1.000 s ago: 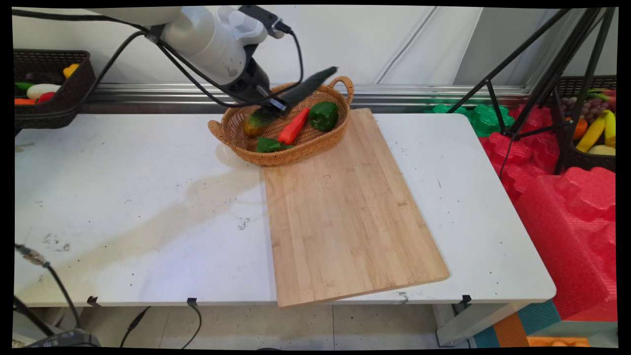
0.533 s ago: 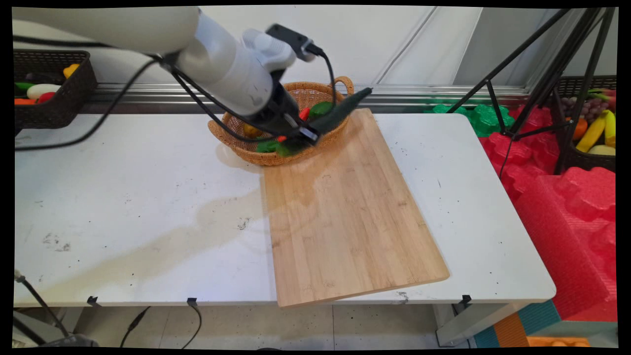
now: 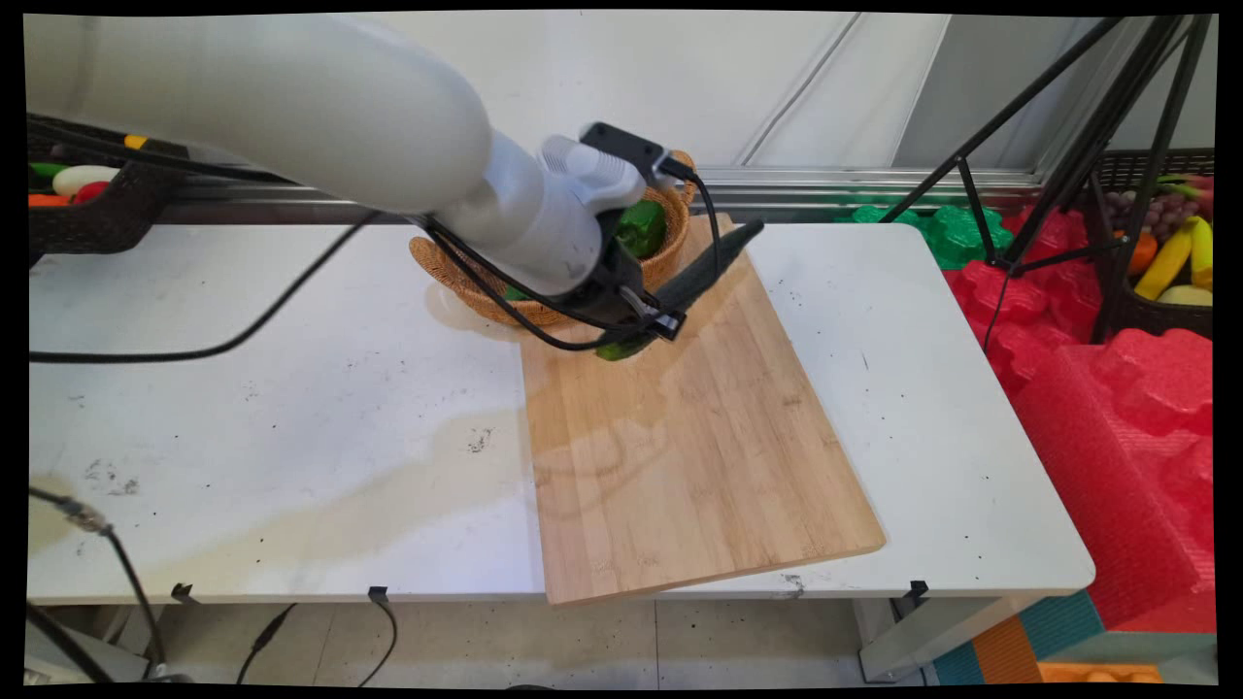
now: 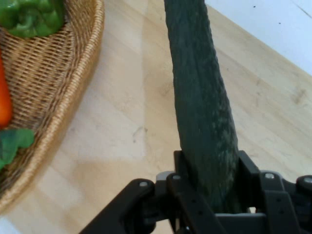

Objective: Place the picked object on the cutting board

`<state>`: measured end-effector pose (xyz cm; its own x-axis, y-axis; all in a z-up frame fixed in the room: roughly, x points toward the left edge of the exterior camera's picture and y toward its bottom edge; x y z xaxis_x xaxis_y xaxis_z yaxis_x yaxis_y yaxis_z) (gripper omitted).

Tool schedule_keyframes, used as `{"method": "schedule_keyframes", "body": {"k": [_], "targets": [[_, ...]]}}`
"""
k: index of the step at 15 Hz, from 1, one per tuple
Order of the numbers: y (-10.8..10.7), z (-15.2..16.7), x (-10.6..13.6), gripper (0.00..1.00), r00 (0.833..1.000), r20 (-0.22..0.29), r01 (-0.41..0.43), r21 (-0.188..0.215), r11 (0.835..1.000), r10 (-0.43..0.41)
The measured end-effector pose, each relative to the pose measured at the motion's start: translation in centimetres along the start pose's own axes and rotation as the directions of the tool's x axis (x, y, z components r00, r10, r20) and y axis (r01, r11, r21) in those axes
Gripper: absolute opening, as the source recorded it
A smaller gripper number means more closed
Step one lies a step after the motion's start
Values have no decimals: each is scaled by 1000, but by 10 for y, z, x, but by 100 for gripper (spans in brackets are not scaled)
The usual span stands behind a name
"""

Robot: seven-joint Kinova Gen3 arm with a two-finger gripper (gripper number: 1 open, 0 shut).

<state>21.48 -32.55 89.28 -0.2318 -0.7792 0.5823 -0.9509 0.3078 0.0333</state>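
fingers (image 4: 246, 168) clamp long bumpy dark-green cucumber (image 4: 200, 97) above wooden board (image 3: 680, 427)

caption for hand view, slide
Claw grips a cucumber over the cutting board, beside the wicker basket.

The main view looks down from above the near side of the white table (image 3: 243, 388), facing across it toward the wall, and takes in the whole tabletop from some way off. The hand view sits on the arm's hand and looks along the gripper (image 4: 209, 187), very close above the wooden cutting board (image 4: 122, 122). Both views share the cucumber (image 3: 704, 267) (image 4: 202, 102), the far end of the board (image 3: 680, 427) and the basket (image 3: 670, 243) (image 4: 73, 87) edge.
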Motion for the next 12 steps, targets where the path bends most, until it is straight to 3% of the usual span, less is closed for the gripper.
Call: {"method": "schedule_keyframes", "body": {"k": [12], "targets": [[6,92,-8,0,999,37,12,-2,1000,-12]]}}
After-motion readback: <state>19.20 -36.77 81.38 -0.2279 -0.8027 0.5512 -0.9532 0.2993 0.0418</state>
